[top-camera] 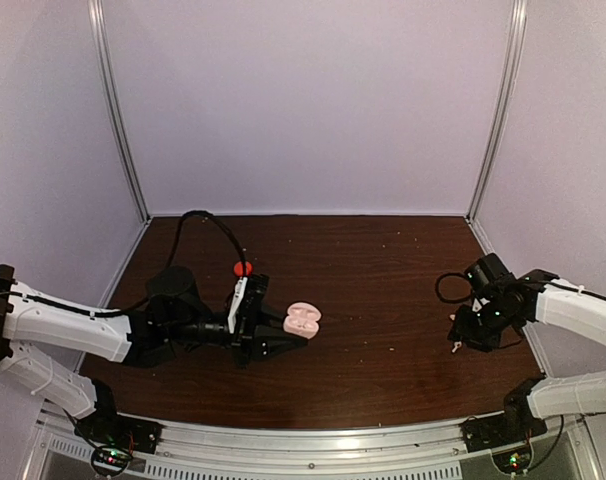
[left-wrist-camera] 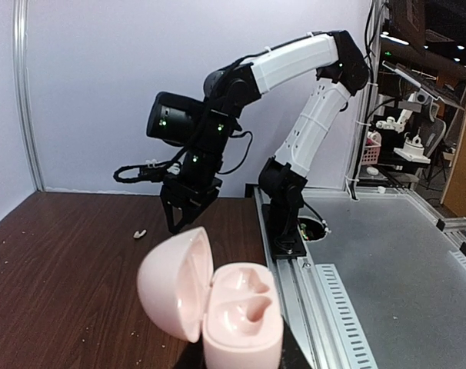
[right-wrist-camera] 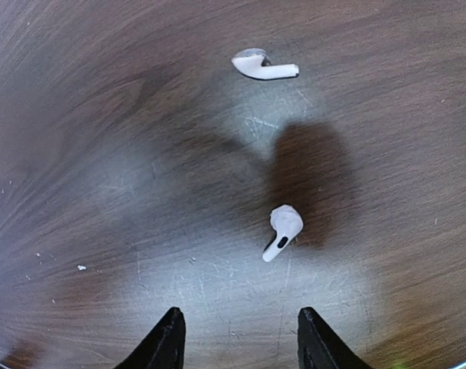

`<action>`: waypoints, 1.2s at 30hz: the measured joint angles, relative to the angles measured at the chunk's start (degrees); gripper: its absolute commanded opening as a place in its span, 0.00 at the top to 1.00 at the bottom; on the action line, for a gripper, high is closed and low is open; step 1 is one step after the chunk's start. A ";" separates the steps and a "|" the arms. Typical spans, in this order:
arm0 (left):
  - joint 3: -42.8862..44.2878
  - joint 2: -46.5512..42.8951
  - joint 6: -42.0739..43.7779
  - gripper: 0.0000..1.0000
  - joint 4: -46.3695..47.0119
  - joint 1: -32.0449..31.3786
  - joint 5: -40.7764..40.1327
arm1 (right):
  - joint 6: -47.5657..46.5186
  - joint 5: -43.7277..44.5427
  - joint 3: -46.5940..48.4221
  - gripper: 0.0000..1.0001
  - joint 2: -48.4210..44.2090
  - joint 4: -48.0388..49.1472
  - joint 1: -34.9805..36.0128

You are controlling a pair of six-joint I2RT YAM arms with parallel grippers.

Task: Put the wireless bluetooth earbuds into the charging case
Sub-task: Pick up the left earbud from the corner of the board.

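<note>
Dark wood table (right-wrist-camera: 79, 154): right gripper (right-wrist-camera: 239, 338), jaws apart and empty, should centre over the nearer white earbud (right-wrist-camera: 283, 231) before closing; left gripper (top-camera: 281, 338) clamps the open case (left-wrist-camera: 233, 307).

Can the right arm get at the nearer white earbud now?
Probably yes: the nearer white earbud lies on the table just ahead of the right claw, whose jaws stand apart and empty, nothing in between.

A robotics lab: a dark wooden table (top-camera: 383, 290) boxed in by plain white panels (top-camera: 313, 100) on aluminium posts (top-camera: 118, 110), robot arms (top-camera: 68, 325) bolted to a slotted metal rail (top-camera: 313, 440) at six o'clock, and cluttered equipment racks (left-wrist-camera: 406, 123) at three o'clock in the left wrist view.
</note>
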 measured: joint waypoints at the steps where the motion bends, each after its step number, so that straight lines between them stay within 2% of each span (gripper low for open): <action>1: 0.00 -0.09 0.00 1.00 0.02 0.00 0.00 | 0.07 -0.02 -0.13 0.52 0.76 0.52 -0.37; 5: 0.00 -0.37 0.00 1.00 -0.04 0.00 0.00 | 0.00 -0.15 -0.39 0.54 3.08 2.43 -1.64; 19: 0.00 -0.79 0.04 1.00 -0.63 0.00 -0.22 | -2.43 -1.25 -2.54 0.81 9.38 7.43 -6.47; 29: 0.00 -0.79 0.04 1.00 -0.92 0.11 -0.26 | -3.80 -2.01 -3.15 0.88 11.76 10.16 -8.22; 36: 0.00 -0.79 0.04 1.00 -0.92 0.13 -0.26 | -4.35 -2.89 -3.26 0.97 13.40 12.57 -8.68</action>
